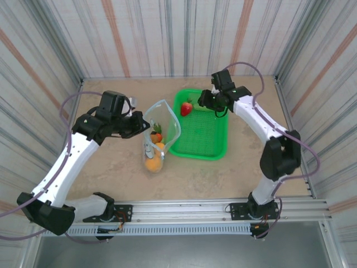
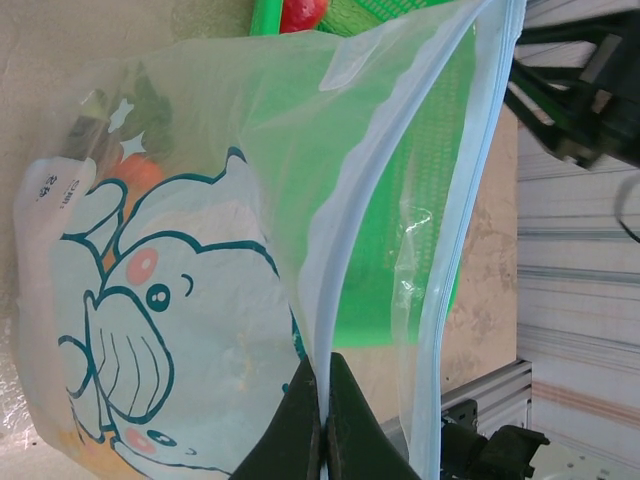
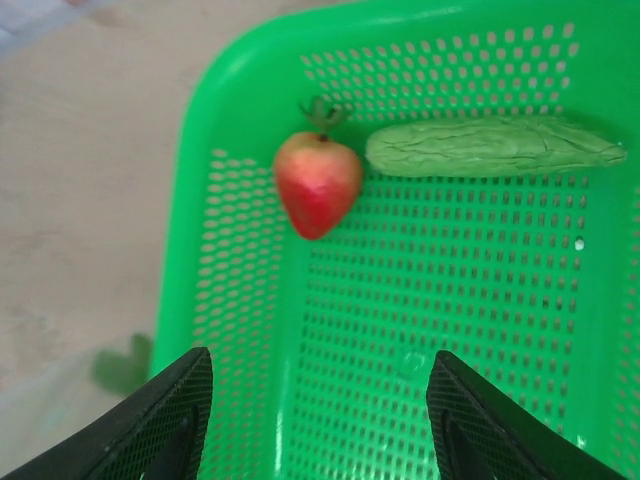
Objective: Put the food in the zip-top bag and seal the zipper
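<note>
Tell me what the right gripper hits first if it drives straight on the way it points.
The right gripper, open, aims down into the green basket: probably its mesh floor first, with the red fruit slightly beyond and left. Depth is uncertain.

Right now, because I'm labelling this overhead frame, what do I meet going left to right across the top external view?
In order: left tool, shut on the bag's rim → zip-top bag → strawberry → right tool, open.
</note>
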Robot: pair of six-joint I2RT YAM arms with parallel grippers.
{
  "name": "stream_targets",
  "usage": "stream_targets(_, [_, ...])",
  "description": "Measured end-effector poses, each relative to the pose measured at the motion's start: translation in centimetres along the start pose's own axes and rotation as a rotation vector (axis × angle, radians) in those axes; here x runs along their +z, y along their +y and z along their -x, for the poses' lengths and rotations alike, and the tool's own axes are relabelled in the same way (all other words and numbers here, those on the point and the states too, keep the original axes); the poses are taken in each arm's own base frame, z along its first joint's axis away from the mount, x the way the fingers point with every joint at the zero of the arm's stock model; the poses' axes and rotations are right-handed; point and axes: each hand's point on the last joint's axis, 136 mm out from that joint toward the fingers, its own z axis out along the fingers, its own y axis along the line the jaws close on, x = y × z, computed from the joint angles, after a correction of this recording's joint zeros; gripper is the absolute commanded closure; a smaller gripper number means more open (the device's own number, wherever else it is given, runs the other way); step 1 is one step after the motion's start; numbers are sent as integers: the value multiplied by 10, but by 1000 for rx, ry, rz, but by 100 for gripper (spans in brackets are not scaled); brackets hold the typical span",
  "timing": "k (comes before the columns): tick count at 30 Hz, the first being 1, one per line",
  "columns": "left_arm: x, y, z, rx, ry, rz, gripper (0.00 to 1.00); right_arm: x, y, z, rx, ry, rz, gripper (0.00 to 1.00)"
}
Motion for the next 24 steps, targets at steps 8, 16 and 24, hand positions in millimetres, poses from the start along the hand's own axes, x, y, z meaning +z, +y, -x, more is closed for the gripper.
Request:
stream_targets(8, [-7,8,-7,-16,14,19,100,98,-12,-10,55,113,-25,28])
stream_targets(16, [-11,16,-13,-14,41,47,100,136,6,12,126,59,8,29])
stream_targets(24, [-18,17,-12,0,40,54,100,166,10,6,161,66,-12,34])
